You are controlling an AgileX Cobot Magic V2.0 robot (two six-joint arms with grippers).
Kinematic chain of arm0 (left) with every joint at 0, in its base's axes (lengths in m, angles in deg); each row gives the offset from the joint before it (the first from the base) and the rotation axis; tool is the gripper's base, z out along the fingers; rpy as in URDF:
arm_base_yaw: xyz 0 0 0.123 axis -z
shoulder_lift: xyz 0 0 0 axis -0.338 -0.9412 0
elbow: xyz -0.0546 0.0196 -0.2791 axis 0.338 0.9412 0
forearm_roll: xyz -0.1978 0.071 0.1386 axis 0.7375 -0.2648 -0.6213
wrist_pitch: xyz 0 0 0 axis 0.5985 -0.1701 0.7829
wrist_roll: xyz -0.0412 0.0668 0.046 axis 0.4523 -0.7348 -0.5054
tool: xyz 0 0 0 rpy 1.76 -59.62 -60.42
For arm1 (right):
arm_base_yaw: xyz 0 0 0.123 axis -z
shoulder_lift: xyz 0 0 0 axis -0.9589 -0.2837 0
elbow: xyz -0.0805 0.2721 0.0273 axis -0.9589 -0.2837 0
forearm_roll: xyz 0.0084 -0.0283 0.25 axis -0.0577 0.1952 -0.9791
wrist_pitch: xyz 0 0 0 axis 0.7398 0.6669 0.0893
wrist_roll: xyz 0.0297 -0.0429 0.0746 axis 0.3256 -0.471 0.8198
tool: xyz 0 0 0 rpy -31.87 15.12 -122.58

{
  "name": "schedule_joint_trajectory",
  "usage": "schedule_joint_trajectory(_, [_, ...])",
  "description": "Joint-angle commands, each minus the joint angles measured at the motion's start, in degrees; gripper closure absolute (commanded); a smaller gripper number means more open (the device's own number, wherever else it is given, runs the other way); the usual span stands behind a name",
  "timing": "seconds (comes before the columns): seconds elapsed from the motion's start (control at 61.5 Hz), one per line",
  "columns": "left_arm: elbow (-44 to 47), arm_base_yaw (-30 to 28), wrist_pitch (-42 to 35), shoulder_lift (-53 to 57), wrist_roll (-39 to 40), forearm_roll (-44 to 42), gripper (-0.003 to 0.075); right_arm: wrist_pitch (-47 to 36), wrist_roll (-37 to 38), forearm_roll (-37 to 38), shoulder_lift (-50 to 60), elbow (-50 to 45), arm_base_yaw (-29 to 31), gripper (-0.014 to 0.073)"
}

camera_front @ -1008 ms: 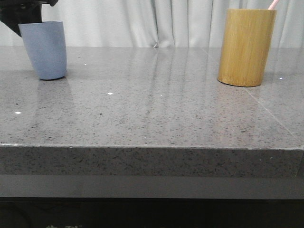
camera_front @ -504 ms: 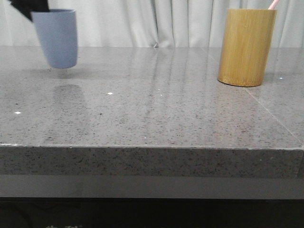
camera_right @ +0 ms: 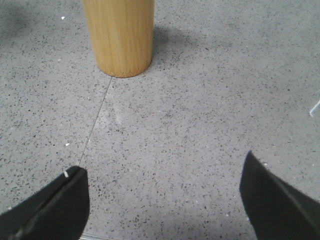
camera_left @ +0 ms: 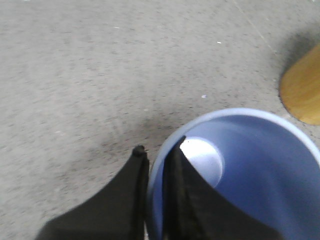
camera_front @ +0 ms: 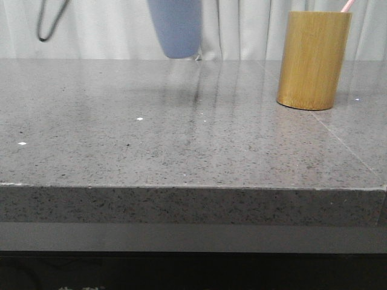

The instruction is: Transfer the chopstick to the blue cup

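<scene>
The blue cup [camera_front: 175,27] hangs in the air above the table's far middle, its top cut off by the frame edge. In the left wrist view my left gripper [camera_left: 156,151] is shut on the blue cup's [camera_left: 250,170] rim, one finger inside the cup and one outside. A pink tip of the chopstick [camera_front: 347,5] pokes out of the bamboo cylinder [camera_front: 313,59] at the right. My right gripper [camera_right: 162,172] stands open over bare table, short of the bamboo cylinder [camera_right: 120,35].
The grey speckled table [camera_front: 181,139] has its front edge near the camera. A white curtain [camera_front: 109,30] hangs behind it. A dark cable loop [camera_front: 49,21] dangles at the upper left. The bamboo cylinder's edge [camera_left: 302,92] lies close to the carried cup.
The blue cup has been lifted off the table at the left and carried up and to the right, toward the bamboo cylinder. The cylinder and chopstick have not moved.
</scene>
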Motion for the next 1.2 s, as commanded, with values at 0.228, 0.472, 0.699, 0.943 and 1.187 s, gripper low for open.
schedule_joint_trajectory(0.228, [-4.9, 3.5, -1.9, -1.6, 0.4, 0.2, 0.0739, -3.6, -0.4, -0.2, -0.1, 2.3, 0.0, -0.0028])
schedule_joint_trajectory(0.472, [-4.9, 3.5, -1.6, -2.7, 0.4, 0.0, 0.0739, -3.6, -0.4, -0.2, -0.1, 2.3, 0.0, -0.0028])
schedule_joint_trajectory(0.699, [-4.9, 3.5, -0.5, -4.1, 0.4, -0.1, 0.0739, -3.6, -0.4, -0.2, -0.1, 2.3, 0.0, -0.0028])
schedule_joint_trajectory(0.943, [-4.9, 3.5, -0.6, -4.7, 0.4, -0.1, 0.0732, -3.2, -0.4, -0.2, -0.1, 2.3, 0.0, -0.0028])
schedule_joint_trajectory(1.187, [-4.9, 3.5, -0.9, -4.7, 0.4, 0.0, 0.0437, -3.2, -0.4, -0.2, -0.1, 2.3, 0.0, -0.0028])
